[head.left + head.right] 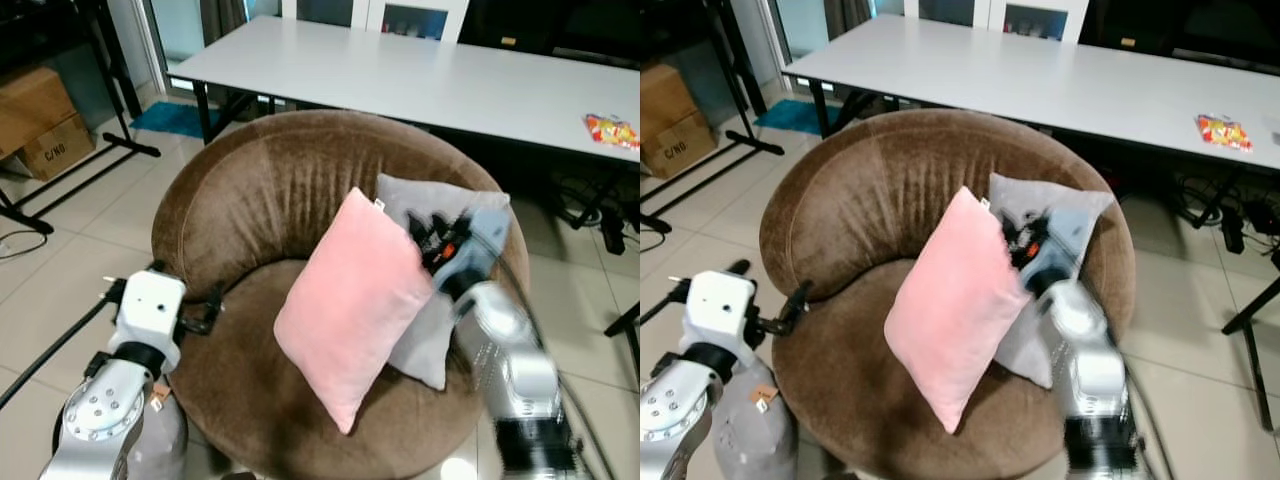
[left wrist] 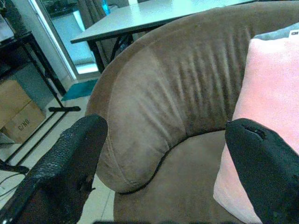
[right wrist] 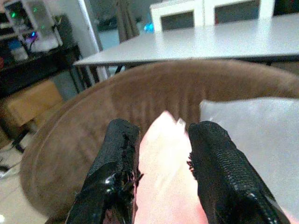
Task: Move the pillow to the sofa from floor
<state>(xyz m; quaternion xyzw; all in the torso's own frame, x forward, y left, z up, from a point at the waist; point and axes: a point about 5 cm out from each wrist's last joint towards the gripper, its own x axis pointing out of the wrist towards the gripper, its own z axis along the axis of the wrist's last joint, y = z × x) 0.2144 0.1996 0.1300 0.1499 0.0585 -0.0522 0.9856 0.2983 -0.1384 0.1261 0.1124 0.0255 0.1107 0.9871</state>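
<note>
A pink pillow (image 1: 350, 300) stands on edge on the seat of a round brown sofa (image 1: 250, 190), leaning back against a grey pillow (image 1: 430, 200). My right gripper (image 3: 163, 133) is at the pink pillow's upper right edge. Its two black fingers (image 3: 117, 154) sit on either side of that edge and are apart, not gripping it. The right forearm (image 1: 510, 370) is blurred. My left gripper (image 2: 166, 128) hangs open beside the sofa's left rim, holding nothing, with the pink pillow (image 2: 266, 107) off to one side.
A long white table (image 1: 400, 70) stands behind the sofa, with a colourful packet (image 1: 612, 130) on its right end. Cardboard boxes (image 1: 40, 120) and black stand legs (image 1: 110, 140) are at the left. A grey object with a tag (image 1: 750, 430) lies under my left arm. Tiled floor surrounds the sofa.
</note>
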